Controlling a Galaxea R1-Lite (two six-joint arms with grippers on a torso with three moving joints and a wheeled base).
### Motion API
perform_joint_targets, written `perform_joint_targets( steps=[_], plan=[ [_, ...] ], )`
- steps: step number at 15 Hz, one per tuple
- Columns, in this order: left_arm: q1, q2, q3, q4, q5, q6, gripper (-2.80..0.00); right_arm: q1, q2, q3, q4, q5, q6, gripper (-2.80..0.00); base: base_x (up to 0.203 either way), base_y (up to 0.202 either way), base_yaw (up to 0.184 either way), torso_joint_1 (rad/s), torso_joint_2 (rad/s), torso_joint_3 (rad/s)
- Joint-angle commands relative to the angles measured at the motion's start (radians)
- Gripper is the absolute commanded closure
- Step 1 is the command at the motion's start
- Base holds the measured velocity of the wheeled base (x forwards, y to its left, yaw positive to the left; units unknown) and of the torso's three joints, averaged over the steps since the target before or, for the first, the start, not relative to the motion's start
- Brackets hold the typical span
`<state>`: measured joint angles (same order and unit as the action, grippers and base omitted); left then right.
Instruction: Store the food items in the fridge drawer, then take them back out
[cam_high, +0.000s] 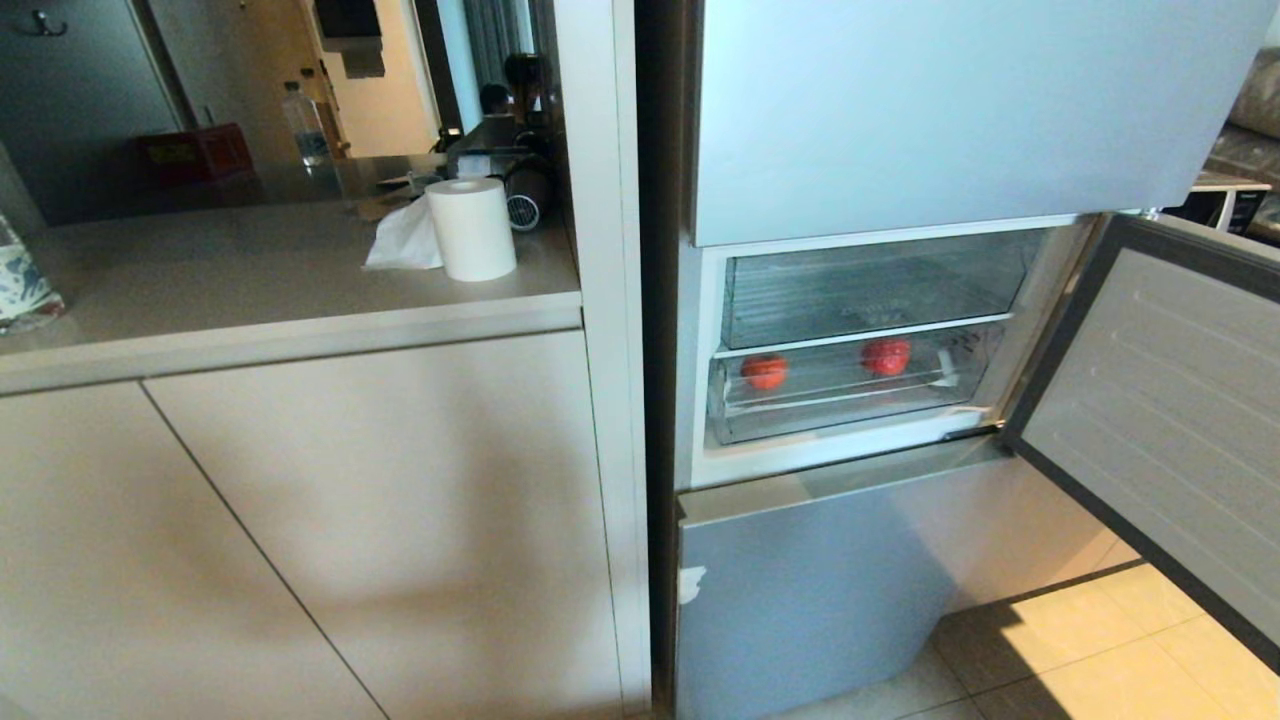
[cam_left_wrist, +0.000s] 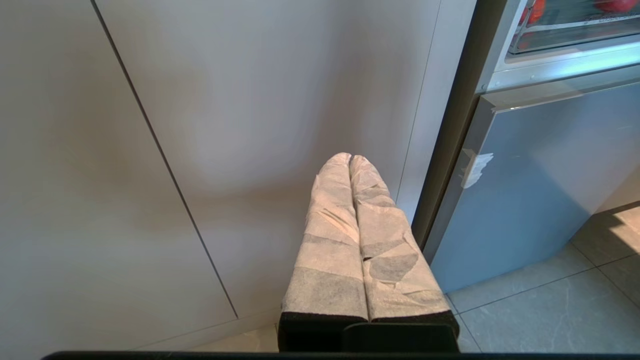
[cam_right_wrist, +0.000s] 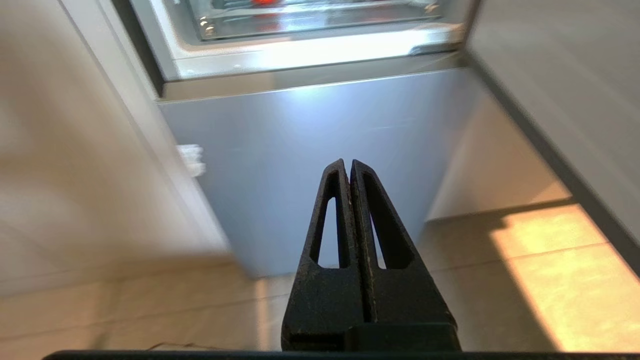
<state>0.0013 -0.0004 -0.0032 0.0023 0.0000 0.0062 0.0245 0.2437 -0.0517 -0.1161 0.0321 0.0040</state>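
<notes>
Head view: a fridge (cam_high: 960, 120) stands with its middle compartment door (cam_high: 1160, 420) swung open to the right. Inside, a wide, shallow clear drawer (cam_high: 840, 395) sits pushed in beneath a deeper clear bin (cam_high: 870, 285). Two round red fruits lie in the drawer, well apart: the left fruit (cam_high: 764, 371) near the drawer's left end, the right fruit (cam_high: 886, 356) right of its middle. To the left of the fridge, cabinet doors (cam_high: 330, 520) run below a tabletop (cam_high: 250, 270) that carries a white paper roll (cam_high: 472, 228) with a crumpled tissue (cam_high: 404, 240) just beside it.

Neither arm shows in the head view. Left wrist view: the left end effector (cam_left_wrist: 350, 159), its fingers wrapped in pale tape, is held together and empty, low before the cabinet doors. Right wrist view: the right end effector (cam_right_wrist: 348, 164), bare black, is likewise together and empty, low before the fridge's closed bottom compartment front (cam_right_wrist: 320, 160), with the tiled floor (cam_right_wrist: 550, 280) beneath.
</notes>
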Motion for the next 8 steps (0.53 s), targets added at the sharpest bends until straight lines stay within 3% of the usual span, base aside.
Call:
perform_joint_targets(
  steps=[1, 8],
  plan=[
    [0.0, 0.0, 0.0, 0.0, 0.0, 0.0, 0.0, -0.021, -0.246, 0.038, 0.087, -0.024, -0.026, 0.0, 0.0, 0.0, 0.0, 0.0, 0.0, 0.0],
    [0.0, 0.0, 0.0, -0.001, -0.002, 0.0, 0.0, -0.028, -0.244, 0.052, 0.125, -0.041, -0.048, 0.0, 0.0, 0.0, 0.0, 0.0, 0.0, 0.0]
  ],
)
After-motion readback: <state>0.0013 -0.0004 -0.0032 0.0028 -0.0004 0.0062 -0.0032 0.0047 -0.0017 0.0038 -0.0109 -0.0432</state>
